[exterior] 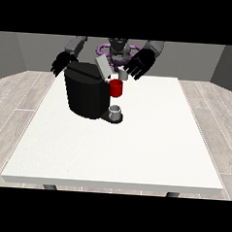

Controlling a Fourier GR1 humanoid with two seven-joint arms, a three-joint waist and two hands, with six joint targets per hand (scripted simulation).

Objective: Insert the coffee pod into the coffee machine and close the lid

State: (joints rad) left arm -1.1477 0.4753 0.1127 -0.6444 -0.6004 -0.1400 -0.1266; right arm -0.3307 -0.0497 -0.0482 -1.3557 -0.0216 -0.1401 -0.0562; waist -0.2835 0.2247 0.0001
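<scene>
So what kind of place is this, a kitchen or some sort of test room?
Probably a bare test room, not a kitchen: a large white table on a wood-look floor, plain grey walls, and only a black coffee machine on the table.

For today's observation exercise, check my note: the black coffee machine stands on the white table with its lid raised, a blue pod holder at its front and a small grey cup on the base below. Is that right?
One detail is wrong: the pod holder is red, not blue, as the front view shows. The rest stands: the black coffee machine is on the white table, its lid is raised, and a small grey cup sits on the base below.
</scene>
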